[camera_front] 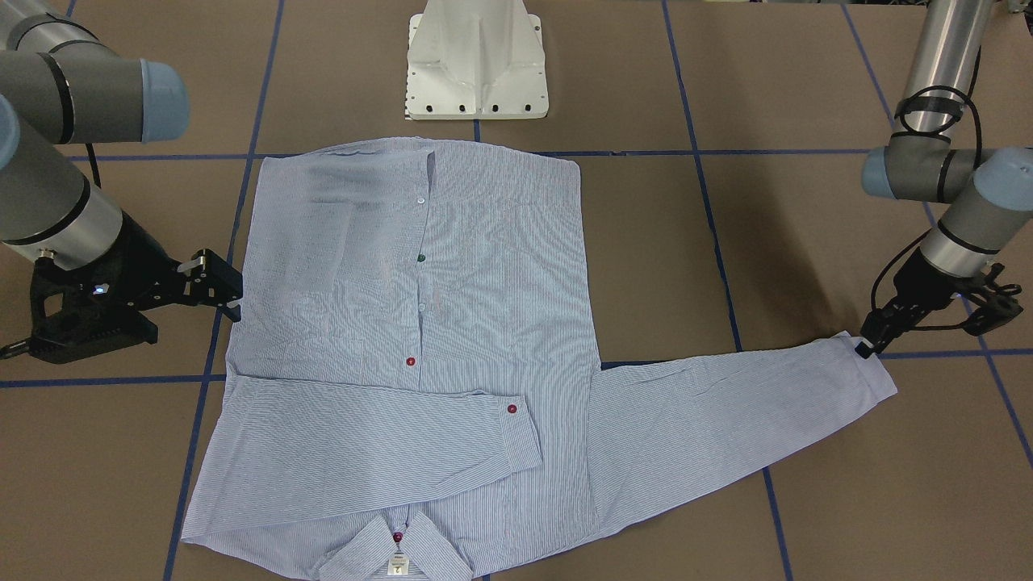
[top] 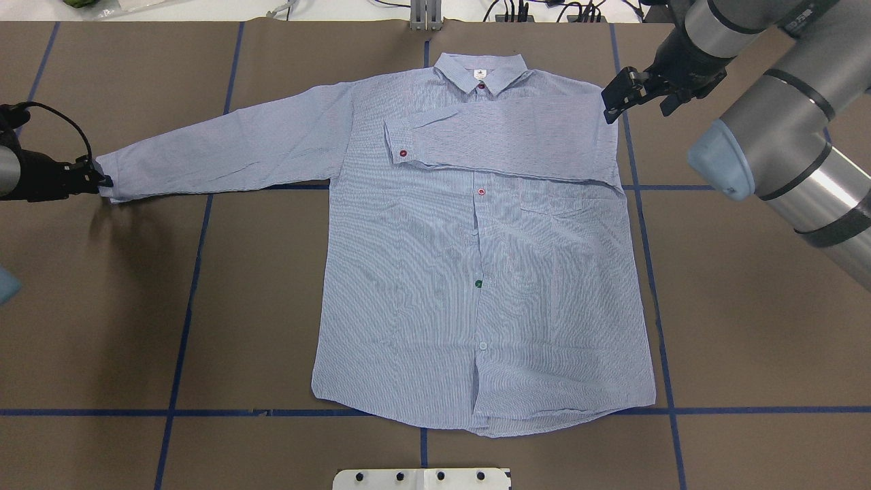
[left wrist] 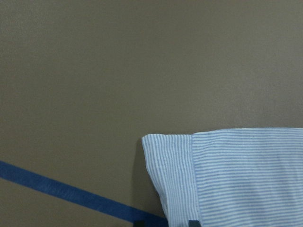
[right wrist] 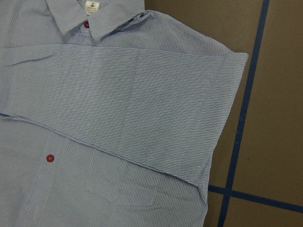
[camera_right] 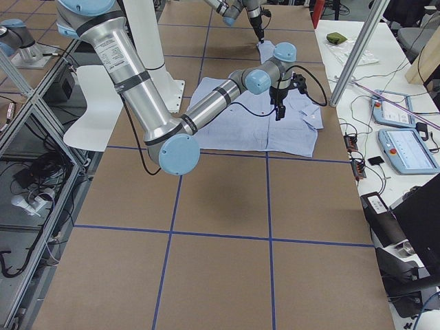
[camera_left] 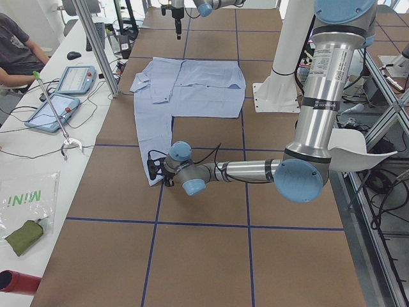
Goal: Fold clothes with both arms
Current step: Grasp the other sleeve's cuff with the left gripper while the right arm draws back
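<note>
The pinstriped shirt (top: 442, 272) lies flat, front up and buttoned, collar at the far side. One sleeve is folded across the chest, its cuff (top: 401, 146) showing a red button. The other sleeve stretches out to my left. My left gripper (top: 103, 181) sits low at that cuff's corner (left wrist: 165, 189), and its tips just show at the bottom edge of the left wrist view, close together on the cloth. My right gripper (top: 616, 95) hovers open beside the shirt's shoulder, holding nothing. The right wrist view shows the folded sleeve (right wrist: 118, 104) below it.
The white pedestal base (camera_front: 476, 64) stands at the shirt's hem side. Blue tape lines (top: 197, 272) cross the brown table. In the exterior left view a side bench carries tablets (camera_left: 64, 96) and cables, with a seated person (camera_left: 16, 51) at its far end.
</note>
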Controlling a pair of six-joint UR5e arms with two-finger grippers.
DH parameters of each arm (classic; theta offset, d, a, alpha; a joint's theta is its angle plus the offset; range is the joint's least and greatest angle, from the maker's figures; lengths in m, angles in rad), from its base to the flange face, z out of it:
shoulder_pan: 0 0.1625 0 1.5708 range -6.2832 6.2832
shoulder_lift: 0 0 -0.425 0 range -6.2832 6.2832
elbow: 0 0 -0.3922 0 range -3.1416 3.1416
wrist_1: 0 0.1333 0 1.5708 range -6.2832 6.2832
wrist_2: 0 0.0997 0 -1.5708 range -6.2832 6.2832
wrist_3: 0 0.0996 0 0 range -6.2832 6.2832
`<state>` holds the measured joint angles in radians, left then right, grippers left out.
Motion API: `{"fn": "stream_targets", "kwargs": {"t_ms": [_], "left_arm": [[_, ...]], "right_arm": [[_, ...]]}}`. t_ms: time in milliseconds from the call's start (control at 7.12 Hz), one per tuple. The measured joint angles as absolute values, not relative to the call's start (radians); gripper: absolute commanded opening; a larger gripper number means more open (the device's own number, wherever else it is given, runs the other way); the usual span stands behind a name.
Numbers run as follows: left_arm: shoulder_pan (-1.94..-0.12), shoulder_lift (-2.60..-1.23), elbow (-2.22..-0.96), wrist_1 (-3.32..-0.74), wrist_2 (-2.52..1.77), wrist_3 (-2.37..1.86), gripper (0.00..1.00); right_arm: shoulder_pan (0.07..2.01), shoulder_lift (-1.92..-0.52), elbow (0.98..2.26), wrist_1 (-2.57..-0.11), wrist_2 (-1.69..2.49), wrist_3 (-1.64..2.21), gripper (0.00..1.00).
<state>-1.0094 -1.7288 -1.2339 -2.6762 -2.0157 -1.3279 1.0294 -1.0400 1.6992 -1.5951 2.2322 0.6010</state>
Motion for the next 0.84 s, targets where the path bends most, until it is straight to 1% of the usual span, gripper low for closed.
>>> {"fn": "stream_targets", "kwargs": {"t_ms": [562, 842], "left_arm": [[-1.011, -1.729, -1.263, -2.672, -2.025, -1.327, 0.0], [-1.015, -1.727, -1.345, -2.636, -2.053, -1.328, 0.0]], "right_arm": [[1.03, -1.05, 1.708, -1.595, 2.233, 0.599, 1.0], [1.035, -1.118, 1.759, -1.594, 2.233, 0.58, 1.0]]}}
